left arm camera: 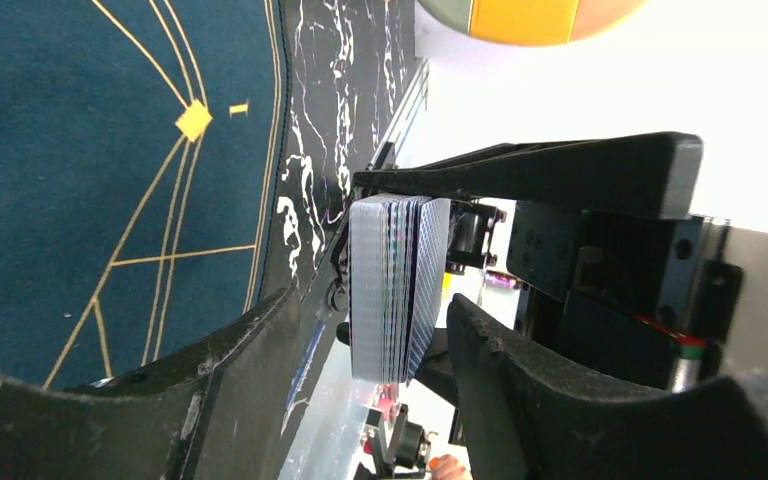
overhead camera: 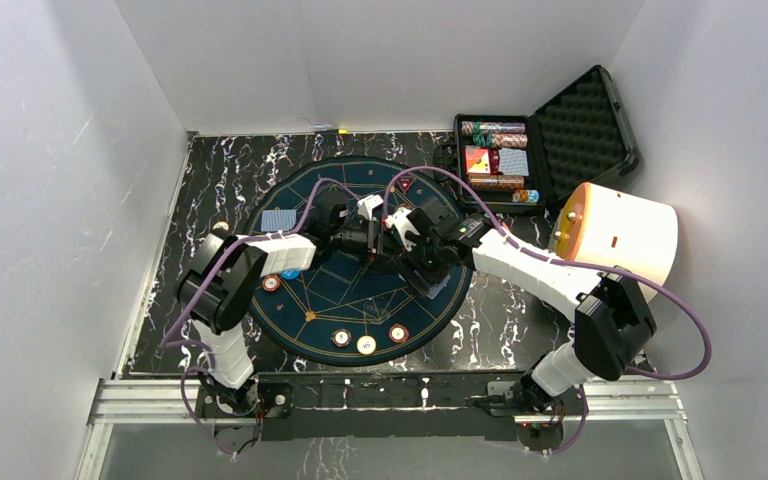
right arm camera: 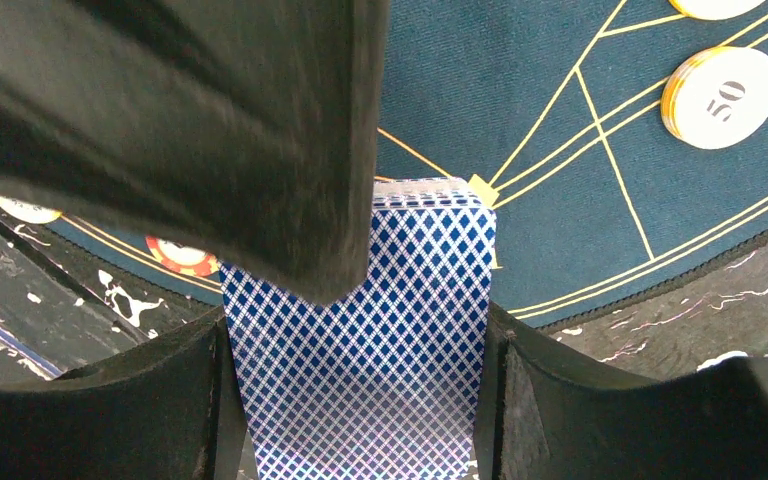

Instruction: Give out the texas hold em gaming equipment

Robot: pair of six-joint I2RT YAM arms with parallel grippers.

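Blue diamond-patterned backs mark the deck of playing cards (right arm camera: 360, 390), which stands on edge above the round dark-blue felt mat (overhead camera: 330, 292) in the middle of the black marbled desk (overhead camera: 220, 180). The right end effector (right arm camera: 355, 330) pinches this deck across its width, with one black finger against each long edge. The left end effector (left arm camera: 375, 300) comes in from the opposite side. Its fingers are spread and straddle the deck's thickness, one on each face. In the left wrist view a sliver of desk shows between one finger (left arm camera: 260, 340) and the cards, so it has no grip on them. One of these fingers lies across the upper part of the card backs in the right wrist view.

On the mat, three chips (overhead camera: 366, 344) sit in a short row near its front rim. A red-and-white chip (overhead camera: 271, 283) and a blue disc button (overhead camera: 289, 274) lie just beside each other at the left rim. Loose blue-backed cards (overhead camera: 278, 219) lie flat on the far left part. A cream chip marked 50 (right arm camera: 725, 97) lies close to the held deck.

At the far right corner an open black case (overhead camera: 585, 120) holds stacked chips and card packs. A big white cylinder with an orange end (overhead camera: 620, 232) stands just in front of it.
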